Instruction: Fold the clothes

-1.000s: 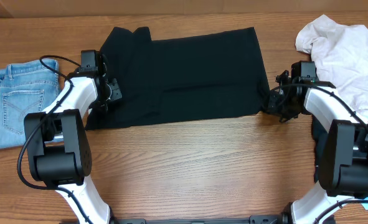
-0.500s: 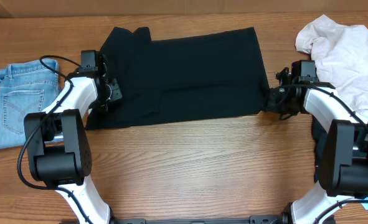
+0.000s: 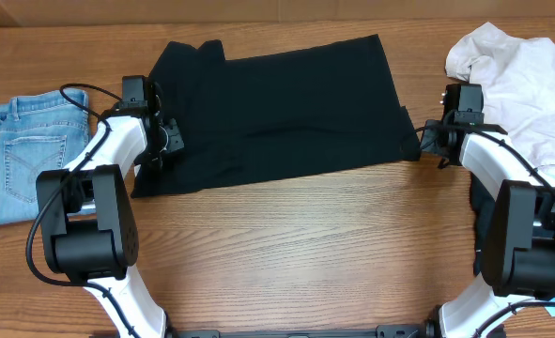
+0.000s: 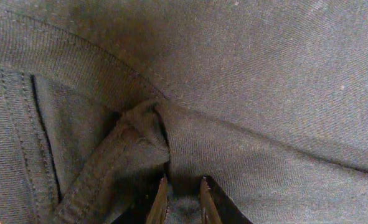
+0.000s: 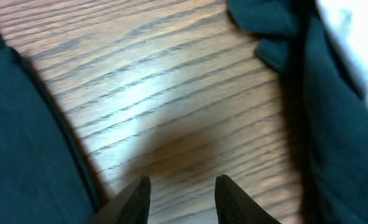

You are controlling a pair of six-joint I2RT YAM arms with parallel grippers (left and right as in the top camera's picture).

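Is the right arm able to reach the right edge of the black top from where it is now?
Probably yes. The right hand is open over bare table, and the edge of the black top lies just beside it, with nothing between them.

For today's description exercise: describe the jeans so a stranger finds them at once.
On the wooden table, find the big black top spread mid-table. Left of it, by the table's edge, lie the folded jeans: the only light-blue denim, back pocket showing.
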